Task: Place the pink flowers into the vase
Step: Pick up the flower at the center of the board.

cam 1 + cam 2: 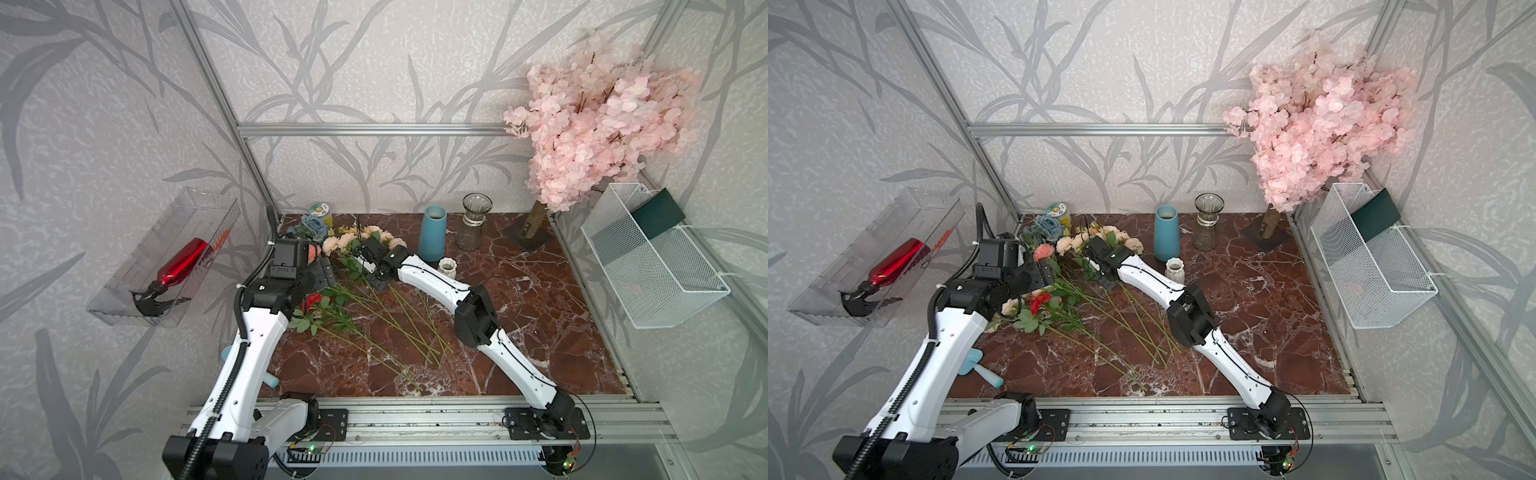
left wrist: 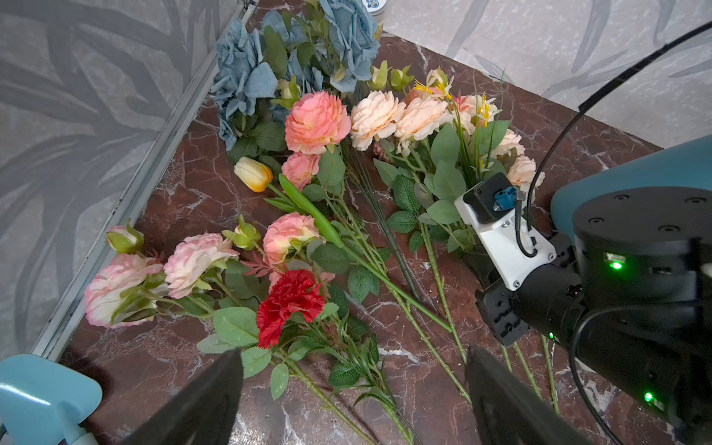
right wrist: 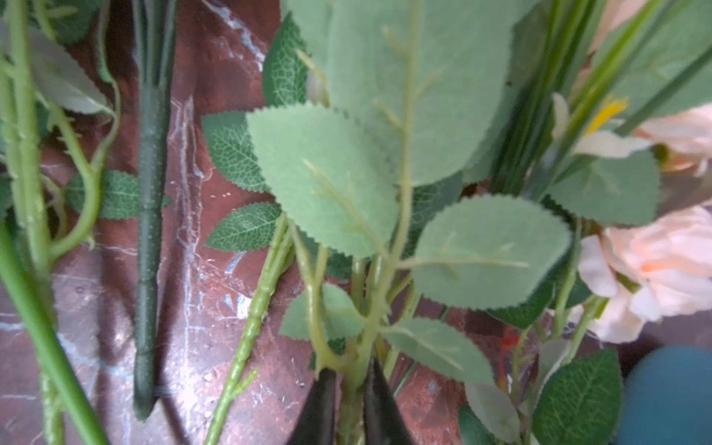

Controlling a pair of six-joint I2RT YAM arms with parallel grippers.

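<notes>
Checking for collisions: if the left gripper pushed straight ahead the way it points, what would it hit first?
Left gripper: probably the leafy stems by the red flower; depth unclear.

Grey leaf-patterned wallpaper (image 1: 374, 62), red marble tabletop (image 1: 548, 324).

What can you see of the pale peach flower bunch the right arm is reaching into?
The pale peach flowers are artificial: ruffled fabric-looking blooms, serrated green leaves, knobbly stems. They lie on the marble tabletop, heads toward the back wall, close to the blue vase. The fingers of the right gripper are shut on one stem below the leaves.
</notes>
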